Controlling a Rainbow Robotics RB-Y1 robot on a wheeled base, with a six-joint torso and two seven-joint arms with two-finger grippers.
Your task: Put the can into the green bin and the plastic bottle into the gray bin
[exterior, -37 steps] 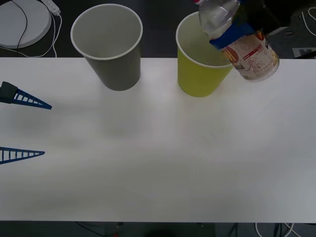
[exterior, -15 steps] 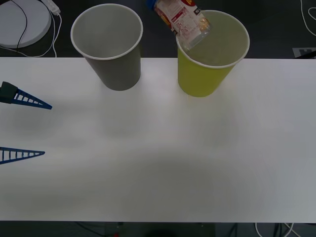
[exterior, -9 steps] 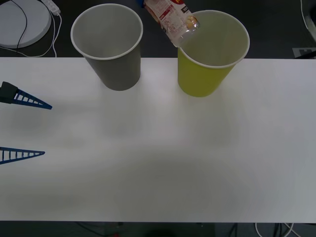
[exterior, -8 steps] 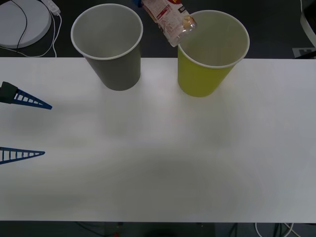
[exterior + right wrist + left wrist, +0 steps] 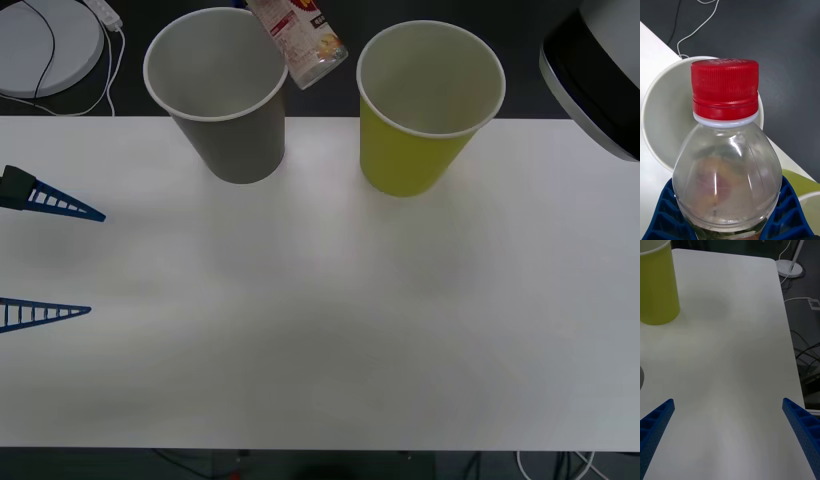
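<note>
Table: I am looking down on the wide white tabletop (image 5: 330, 320), with both bins standing near its far edge.
Gray bin: the large gray paper-cup-shaped bin with the white rolled rim (image 5: 218, 95) is standing upright to the left, its pale mouth open (image 5: 666, 123).
Green bin: the large yellow-green cup-shaped bin with the white inside (image 5: 428, 105) is standing just beside it on the right, well clear of what I am carrying.
Bottle: the small clear plastic bottle with the red screw cap and white-orange label (image 5: 298, 42) is hanging tilted in the air, its base by the gray bin's right rim, between the two bins.
Right gripper: my right gripper (image 5: 730, 210) is pinching the bottle's body between blue ribbed fingers (image 5: 790, 210).
Left gripper: my left gripper (image 5: 50, 255) is waiting at the table's left side, fingers spread, holding nothing.
Step in hand: I judge I am carrying the bottle to the gray bin. I would centre it over the mouth before letting go; released here, it could strike the rim and tip the light bin.
</note>
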